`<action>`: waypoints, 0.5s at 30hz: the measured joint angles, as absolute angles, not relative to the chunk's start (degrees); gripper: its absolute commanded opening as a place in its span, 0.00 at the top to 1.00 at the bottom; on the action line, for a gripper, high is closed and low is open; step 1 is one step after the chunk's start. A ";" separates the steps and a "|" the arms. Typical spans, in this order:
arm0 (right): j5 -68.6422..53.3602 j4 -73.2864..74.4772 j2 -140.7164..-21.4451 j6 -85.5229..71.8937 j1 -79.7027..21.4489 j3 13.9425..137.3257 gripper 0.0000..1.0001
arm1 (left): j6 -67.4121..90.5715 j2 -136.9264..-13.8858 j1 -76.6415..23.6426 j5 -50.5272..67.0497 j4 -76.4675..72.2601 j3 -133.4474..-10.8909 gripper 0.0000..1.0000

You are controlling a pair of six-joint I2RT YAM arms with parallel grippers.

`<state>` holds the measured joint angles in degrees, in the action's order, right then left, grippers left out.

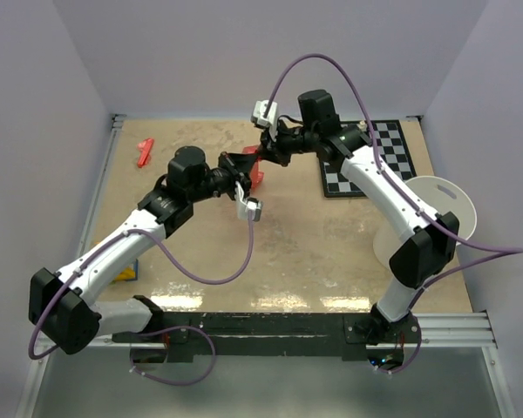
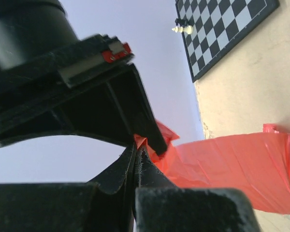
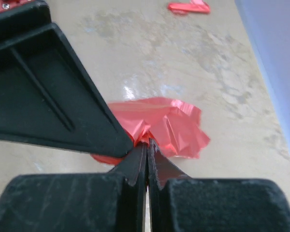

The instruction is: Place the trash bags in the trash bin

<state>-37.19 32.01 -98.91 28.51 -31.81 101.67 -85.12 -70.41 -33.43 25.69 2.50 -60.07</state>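
The trash bags [image 3: 176,126]: crinkly plastic film (glossy).

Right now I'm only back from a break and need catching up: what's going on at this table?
The left tool and the right tool are each shut on the red trash bag, pinching the same bunched bit over mid-table. The white trash bin is off at the right edge; the bag is not in it yet.
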 measured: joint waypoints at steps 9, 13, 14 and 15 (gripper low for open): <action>-39.11 32.25 -95.26 32.38 -30.70 101.95 1.00 | -86.59 -72.95 -33.52 22.04 0.97 -59.59 1.00; -35.24 29.91 -95.26 32.05 -30.68 99.29 1.00 | -85.97 -72.10 -33.52 21.63 -1.08 -58.63 1.00; -34.65 29.82 -95.29 31.92 -30.68 98.50 1.00 | -85.52 -71.92 -33.52 21.63 -2.33 -58.35 1.00; -34.26 29.85 -95.29 31.90 -30.68 97.89 1.00 | -84.95 -71.88 -33.52 21.61 -3.64 -58.26 1.00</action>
